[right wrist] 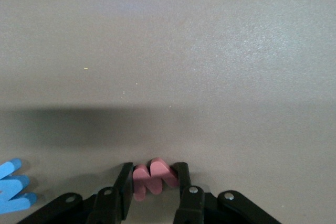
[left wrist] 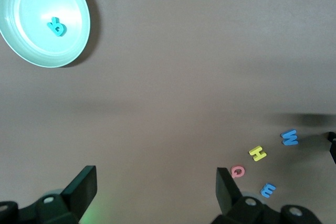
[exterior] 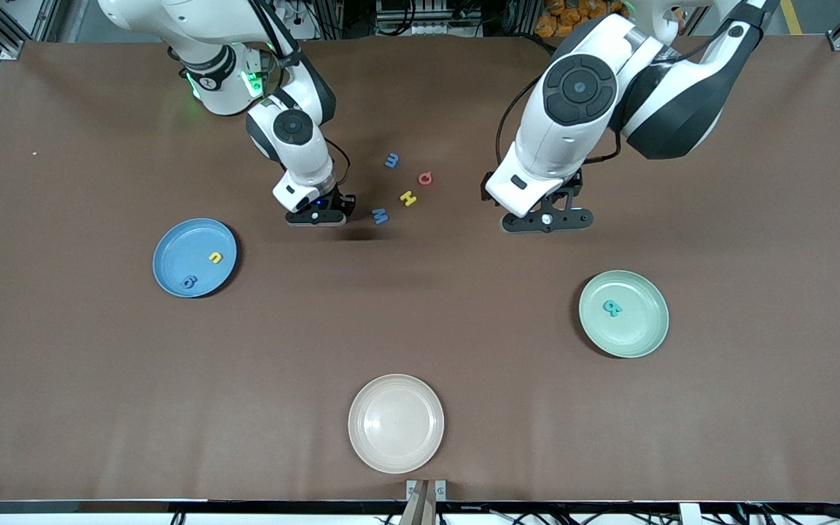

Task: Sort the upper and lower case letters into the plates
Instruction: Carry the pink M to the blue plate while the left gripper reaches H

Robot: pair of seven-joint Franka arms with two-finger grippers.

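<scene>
My right gripper (exterior: 316, 216) is low at the table beside a blue letter (exterior: 380, 215); in the right wrist view it (right wrist: 153, 178) is shut on a pink-red letter (right wrist: 153, 181). My left gripper (exterior: 547, 219) hangs open and empty over bare table (left wrist: 156, 182). A yellow letter (exterior: 408, 197), a red one (exterior: 426, 178) and another blue one (exterior: 391, 160) lie between the arms. The blue plate (exterior: 176, 273) holds a yellow letter (exterior: 215, 257) and a dark blue one (exterior: 188, 281). The mint plate (exterior: 642, 332) holds a teal letter (exterior: 612, 308).
A cream-white plate (exterior: 396, 423) sits near the table's front edge, nearest the front camera. The brown table stretches wide around the plates. The right arm's shadow falls on the table by the blue letter.
</scene>
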